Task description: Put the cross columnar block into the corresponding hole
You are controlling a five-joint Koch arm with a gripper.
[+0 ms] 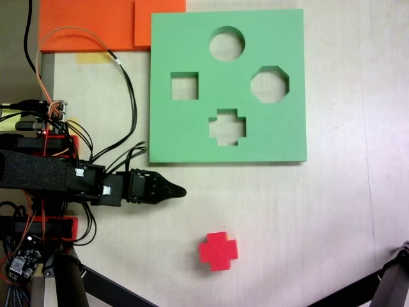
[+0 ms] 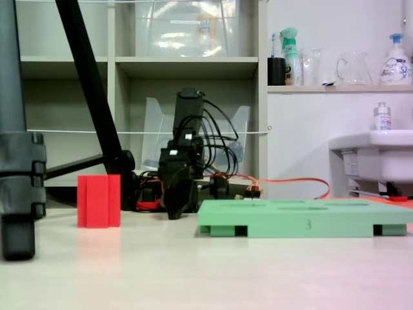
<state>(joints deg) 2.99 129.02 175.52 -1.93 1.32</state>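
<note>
The red cross columnar block stands upright on the pale table, apart from everything else; the low fixed view shows the block at the left. The green foam board lies flat above it, with the plus-shaped hole near its lower edge, empty. The board is seen edge-on in the low view. My black gripper points right, just below the board's lower left corner and up-left of the block. Its jaws meet in one point, with nothing held. In the low view the gripper hangs close to the table.
The board also has a round hole, a square hole and an octagonal hole. Orange foam sheets lie at the top left. Black tripod legs cross the bottom corners. Cables loop beside the arm.
</note>
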